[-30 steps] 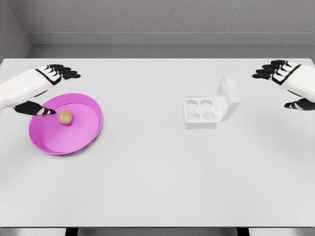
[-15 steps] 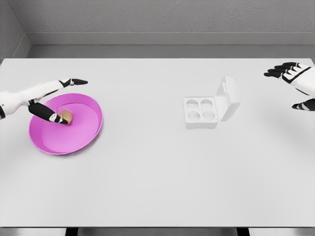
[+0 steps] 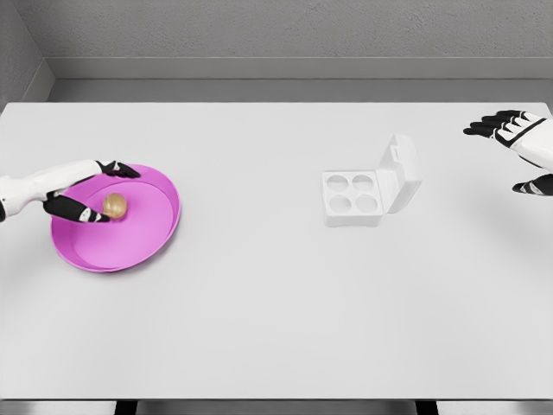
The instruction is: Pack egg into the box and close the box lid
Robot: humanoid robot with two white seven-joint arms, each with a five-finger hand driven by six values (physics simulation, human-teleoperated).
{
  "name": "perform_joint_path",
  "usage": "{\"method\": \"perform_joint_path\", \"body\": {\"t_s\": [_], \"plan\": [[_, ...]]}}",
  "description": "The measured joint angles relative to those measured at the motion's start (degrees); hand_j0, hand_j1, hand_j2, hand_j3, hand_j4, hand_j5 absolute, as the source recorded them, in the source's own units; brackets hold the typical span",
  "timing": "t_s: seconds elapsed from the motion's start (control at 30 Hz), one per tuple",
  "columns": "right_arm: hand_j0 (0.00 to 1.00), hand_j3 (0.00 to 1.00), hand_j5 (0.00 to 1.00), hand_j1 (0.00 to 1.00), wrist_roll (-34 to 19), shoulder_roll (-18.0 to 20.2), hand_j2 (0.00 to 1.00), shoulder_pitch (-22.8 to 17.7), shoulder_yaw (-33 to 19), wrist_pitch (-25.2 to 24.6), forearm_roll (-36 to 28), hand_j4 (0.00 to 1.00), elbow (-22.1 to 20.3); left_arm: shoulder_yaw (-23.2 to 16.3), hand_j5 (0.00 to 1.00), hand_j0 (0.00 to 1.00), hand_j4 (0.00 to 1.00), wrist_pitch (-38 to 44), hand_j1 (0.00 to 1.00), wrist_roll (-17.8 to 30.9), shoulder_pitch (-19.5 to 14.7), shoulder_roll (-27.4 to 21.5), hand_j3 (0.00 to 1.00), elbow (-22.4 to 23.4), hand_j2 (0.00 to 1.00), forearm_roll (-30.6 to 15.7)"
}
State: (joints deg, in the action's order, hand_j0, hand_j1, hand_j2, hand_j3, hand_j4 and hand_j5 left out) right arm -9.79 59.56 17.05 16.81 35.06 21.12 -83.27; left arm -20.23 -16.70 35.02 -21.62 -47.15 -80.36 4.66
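Note:
A tan egg (image 3: pixel 115 205) lies near the middle of a pink plate (image 3: pixel 143 238) on the left of the table. My left hand (image 3: pixel 114 193) reaches in from the left edge and straddles the egg, thumb (image 3: pixel 82 212) on its near side and the other fingers (image 3: pixel 112 169) on its far side, still spread wider than the egg. The white egg box (image 3: pixel 352 197) with several empty wells sits right of centre, its lid (image 3: pixel 400 173) standing open on the right side. My right hand (image 3: pixel 497 158) hovers at the far right edge, fingers spread and holding nothing.
The white table (image 3: pixel 259 303) stretches across the whole view, with a grey wall behind its far edge. A wide stretch of bare tabletop separates the plate from the box.
My left hand has dropped lower over the plate and its fingers have come down around the egg. The right hand drew back toward the right edge and now holds still.

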Motion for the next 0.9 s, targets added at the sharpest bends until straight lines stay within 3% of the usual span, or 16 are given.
{"method": "perform_joint_path", "body": {"t_s": [0.23, 0.9], "plan": [[1.0, 1.0, 1.0, 1.0, 0.0, 0.0, 1.0, 0.0, 0.0, 0.0, 0.0, 1.0, 0.0, 4.3, 0.8, 0.8, 0.8, -0.4, 0.8, 0.0, 1.3, 3.2, 0.8, -0.5, 0.8, 8.7], [1.0, 1.0, 1.0, 1.0, 0.0, -0.1, 1.0, 0.0, 0.1, 0.0, 0.0, 1.0, 0.0, 4.5, 0.8, 0.8, 0.8, -0.2, 0.8, 0.0, 2.5, 4.4, 0.8, -0.5, 0.8, 12.9]]}}
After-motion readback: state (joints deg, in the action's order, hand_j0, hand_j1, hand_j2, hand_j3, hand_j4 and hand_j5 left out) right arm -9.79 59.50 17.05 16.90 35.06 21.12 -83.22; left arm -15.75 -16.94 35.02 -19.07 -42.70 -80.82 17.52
